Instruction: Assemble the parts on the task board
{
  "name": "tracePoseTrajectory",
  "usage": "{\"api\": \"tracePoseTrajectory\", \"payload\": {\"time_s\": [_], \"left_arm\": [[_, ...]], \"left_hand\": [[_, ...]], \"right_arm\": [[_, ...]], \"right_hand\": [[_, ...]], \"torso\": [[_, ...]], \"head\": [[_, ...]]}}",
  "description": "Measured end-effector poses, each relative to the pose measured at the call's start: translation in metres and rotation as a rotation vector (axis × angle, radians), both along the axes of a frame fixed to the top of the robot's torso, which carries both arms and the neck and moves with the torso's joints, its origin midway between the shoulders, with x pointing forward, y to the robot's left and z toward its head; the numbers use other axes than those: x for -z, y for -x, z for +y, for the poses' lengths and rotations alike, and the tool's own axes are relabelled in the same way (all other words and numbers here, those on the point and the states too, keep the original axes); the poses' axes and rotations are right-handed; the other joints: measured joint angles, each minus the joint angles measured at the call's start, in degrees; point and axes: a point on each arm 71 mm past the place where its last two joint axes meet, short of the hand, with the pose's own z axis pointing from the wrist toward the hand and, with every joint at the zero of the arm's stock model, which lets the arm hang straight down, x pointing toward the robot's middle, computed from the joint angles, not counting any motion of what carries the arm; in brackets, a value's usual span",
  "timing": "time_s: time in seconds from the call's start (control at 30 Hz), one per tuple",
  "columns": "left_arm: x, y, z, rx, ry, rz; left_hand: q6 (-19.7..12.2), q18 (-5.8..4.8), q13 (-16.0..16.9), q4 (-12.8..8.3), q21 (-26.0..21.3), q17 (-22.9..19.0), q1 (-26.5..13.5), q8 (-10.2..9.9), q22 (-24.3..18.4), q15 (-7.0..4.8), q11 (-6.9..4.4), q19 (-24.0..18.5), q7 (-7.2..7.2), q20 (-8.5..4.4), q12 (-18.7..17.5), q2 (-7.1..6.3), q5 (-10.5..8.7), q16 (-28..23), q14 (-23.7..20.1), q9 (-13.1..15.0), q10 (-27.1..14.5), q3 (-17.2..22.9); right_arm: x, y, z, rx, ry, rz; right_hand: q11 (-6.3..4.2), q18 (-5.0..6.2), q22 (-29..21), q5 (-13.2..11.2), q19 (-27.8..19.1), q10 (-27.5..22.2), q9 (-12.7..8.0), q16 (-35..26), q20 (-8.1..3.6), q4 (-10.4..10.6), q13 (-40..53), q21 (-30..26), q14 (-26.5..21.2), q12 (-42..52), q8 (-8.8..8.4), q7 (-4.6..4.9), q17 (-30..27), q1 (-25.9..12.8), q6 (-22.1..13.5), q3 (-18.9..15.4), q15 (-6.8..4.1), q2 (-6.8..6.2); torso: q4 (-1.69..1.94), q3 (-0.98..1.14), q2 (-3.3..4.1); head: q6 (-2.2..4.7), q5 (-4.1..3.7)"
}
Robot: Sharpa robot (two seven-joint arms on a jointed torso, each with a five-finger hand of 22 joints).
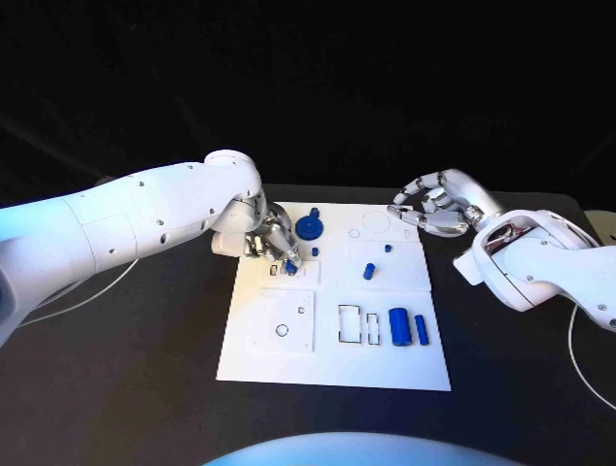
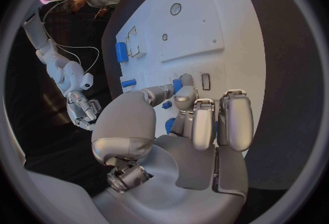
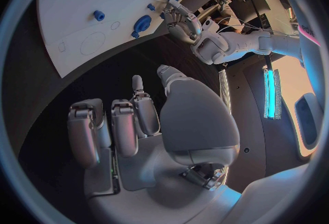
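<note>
Black table [image 1: 140, 369] with the white task board [image 1: 333, 330] in the middle. Left hand [image 1: 273, 243] is over the board's far-left part, fingers curled down on a small blue part [image 1: 292, 265]; left wrist view shows the fingertips [image 2: 183, 82] pinching it above the board. Blue round part [image 1: 310, 228] sits just beside that hand. Small blue peg [image 1: 368, 271] lies mid-board. Blue cylinder [image 1: 399, 327] and narrower blue bar [image 1: 422, 329] lie side by side near the right edge, next to a rectangular slot [image 1: 350, 324]. Right hand [image 1: 438, 206] hovers off the far-right corner, fingers loosely curled, holding nothing. No readable writing.
</note>
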Motion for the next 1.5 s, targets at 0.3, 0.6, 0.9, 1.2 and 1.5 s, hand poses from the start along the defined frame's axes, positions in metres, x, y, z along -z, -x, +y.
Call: {"api": "tracePoseTrajectory", "payload": {"time_s": [0.3, 0.6, 0.9, 1.2, 1.5], "left_arm": [[-0.001, 0.008, 0.005, -0.013, 0.023, -0.035], [0.0, 0.015, 0.008, -0.029, 0.037, -0.072], [-0.003, 0.018, 0.005, -0.047, 0.058, -0.107], [-0.005, 0.018, 0.003, -0.066, 0.074, -0.137], [-0.004, 0.018, 0.003, -0.062, 0.068, -0.142]], "left_hand": [[0.1, 0.0, 0.9, -0.4, 0.0, 0.0, -0.2, 0.4, 0.0, 0.0, -0.41, 0.0, -0.13, 0.0, 0.8, -1.03, 1.93, 0.0, 0.0, 0.7, 0.9, -0.4], [0.5, 0.0, 2.4, -0.4, -0.2, 0.0, -0.1, 0.6, 0.0, 0.0, -0.9, 0.0, -0.02, 0.0, 1.7, -1.9, 3.6, 0.0, 0.0, 0.9, 2.2, -0.4], [1.7, -0.01, 4.0, -0.4, -0.2, 0.0, -0.7, 1.0, 0.0, -0.56, -1.52, 0.0, -0.51, -0.43, 2.7, -3.77, 10.72, 0.0, 0.1, 1.5, 4.0, -0.4], [2.3, -0.01, 4.6, -0.4, -0.2, 0.0, -1.2, 1.0, 0.0, -0.77, -1.53, 0.0, -0.86, -0.42, 2.9, -4.24, 11.98, 0.0, 0.3, 1.6, 4.5, -0.4], [2.9, 0.0, 5.2, -0.7, -0.2, 0.0, -1.8, 1.3, 0.0, -0.97, -1.86, 0.0, -0.84, -0.83, 3.3, -4.83, 14.37, 0.0, 0.1, 1.8, 5.2, -0.7]], "right_arm": [[0.0, 0.001, 0.0, -0.001, 0.002, 0.0], [0.001, 0.001, -0.001, -0.001, 0.003, -0.001], [0.001, 0.001, -0.002, 0.001, 0.004, -0.001], [0.001, 0.001, -0.002, 0.0, 0.005, -0.001], [0.001, 0.001, -0.002, 0.001, 0.005, -0.001]], "right_hand": [[0.0, 0.0, 0.0, 0.1, 0.0, 0.0, 0.0, 0.0, 0.0, 0.0, 0.0, 0.0, 0.0, 0.0, 0.0, 0.0, 0.0, 0.0, 0.0, 0.0, 0.0, 0.0], [0.0, 0.0, 0.0, 0.1, 0.0, 0.0, 0.0, 0.0, 0.0, 0.0, 0.0, 0.0, 0.0, 0.0, 0.0, 0.0, 0.0, 0.0, 0.0, 0.0, 0.0, 0.0], [0.0, 0.0, 0.0, 0.1, 0.0, 0.0, 0.0, 0.0, 0.0, 0.0, 0.0, 0.0, 0.0, 0.0, 0.0, 0.0, 0.0, 0.0, 0.0, 0.0, 0.0, 0.0], [0.0, 0.0, 0.0, 0.1, 0.0, 0.0, 0.0, 0.0, 0.0, 0.0, 0.0, 0.0, 0.0, 0.0, 0.0, 0.0, 0.0, 0.0, 0.0, 0.0, 0.0, 0.0], [0.0, 0.0, 0.0, 0.1, 0.0, 0.0, 0.0, 0.0, 0.0, 0.0, 0.0, 0.0, 0.0, 0.0, 0.0, 0.0, 0.0, 0.0, 0.0, 0.0, 0.0, 0.0]], "torso": [[0.04, -0.02, -0.02], [0.09, -0.01, -0.05], [0.04, -0.03, -0.01], [0.07, 0.01, -0.01], [0.06, 0.01, -0.02]], "head": [[0.08, -0.07], [0.15, -0.09], [0.21, -0.01], [0.25, -0.04], [0.13, 0.04]]}}
